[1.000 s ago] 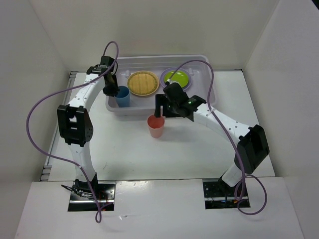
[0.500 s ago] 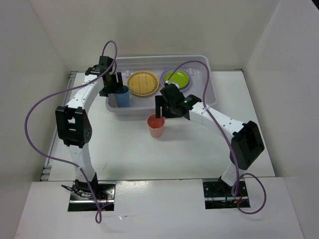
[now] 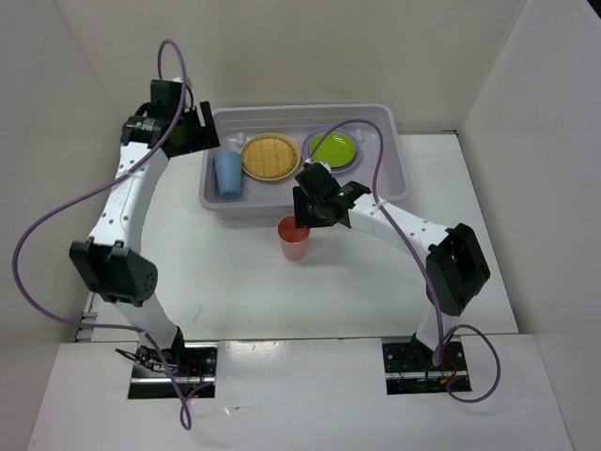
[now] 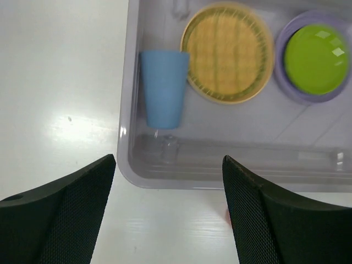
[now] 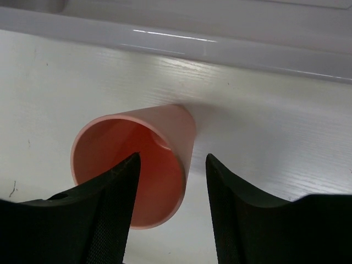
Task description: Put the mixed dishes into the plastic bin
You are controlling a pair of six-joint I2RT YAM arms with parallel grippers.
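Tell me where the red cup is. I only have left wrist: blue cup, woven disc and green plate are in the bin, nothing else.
Observer: The coral-red cup stands upright on the table, just outside the bin, by its near wall.
Operator: Right claw on it?
Observer: The right claw straddles the cup's wall, one side inside the mouth and one outside. It's not pinched yet.
Operator: Room at the bin's right end? My view cuts it off.
Observer: Yes. To the right of the lime green plate the bin floor is bare.
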